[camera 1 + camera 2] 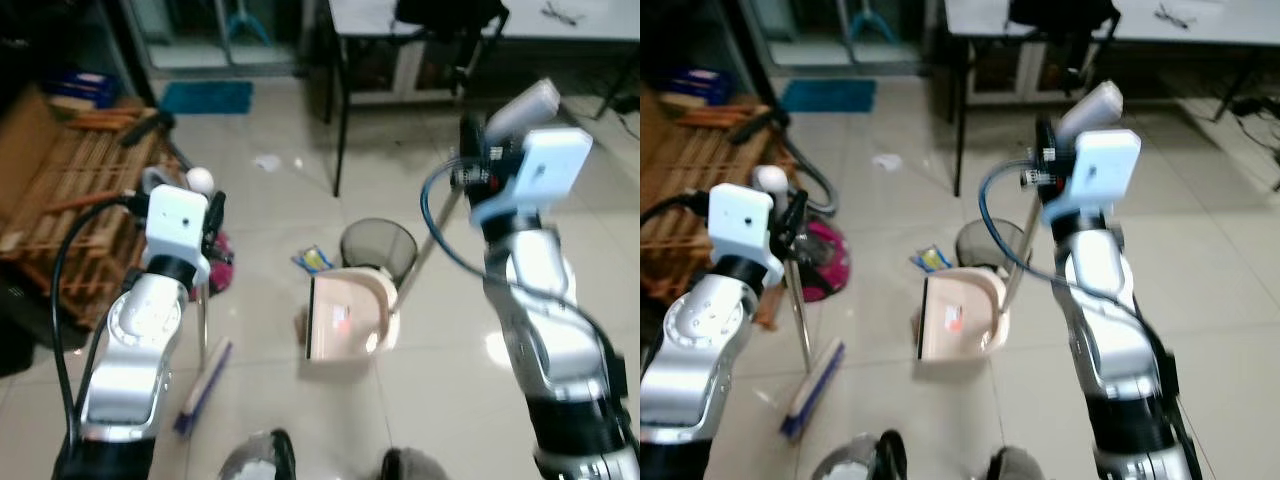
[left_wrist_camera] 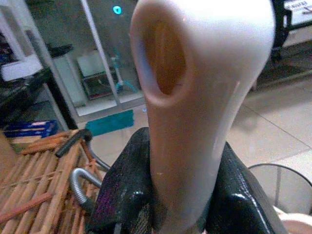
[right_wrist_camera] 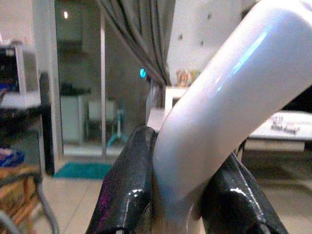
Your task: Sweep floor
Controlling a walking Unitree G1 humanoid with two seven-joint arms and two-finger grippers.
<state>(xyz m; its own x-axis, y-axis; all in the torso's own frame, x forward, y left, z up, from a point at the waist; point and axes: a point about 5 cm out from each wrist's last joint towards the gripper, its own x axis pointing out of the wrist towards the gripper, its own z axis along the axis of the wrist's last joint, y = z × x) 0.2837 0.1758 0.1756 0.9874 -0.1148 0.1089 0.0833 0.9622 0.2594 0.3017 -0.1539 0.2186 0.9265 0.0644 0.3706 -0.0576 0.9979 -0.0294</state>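
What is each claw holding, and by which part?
Left claw grips the broom by its handle top; right claw grips the dustpan by its handle top.

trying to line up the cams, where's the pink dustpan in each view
Left eye: dustpan at lower centre, on the floor.
Right eye: dustpan at lower centre.
Left wrist: a pale edge at the bottom right corner may be it; cannot tell.
Right wrist: pan not in it.
Shared landmark: mesh bin just behind it.
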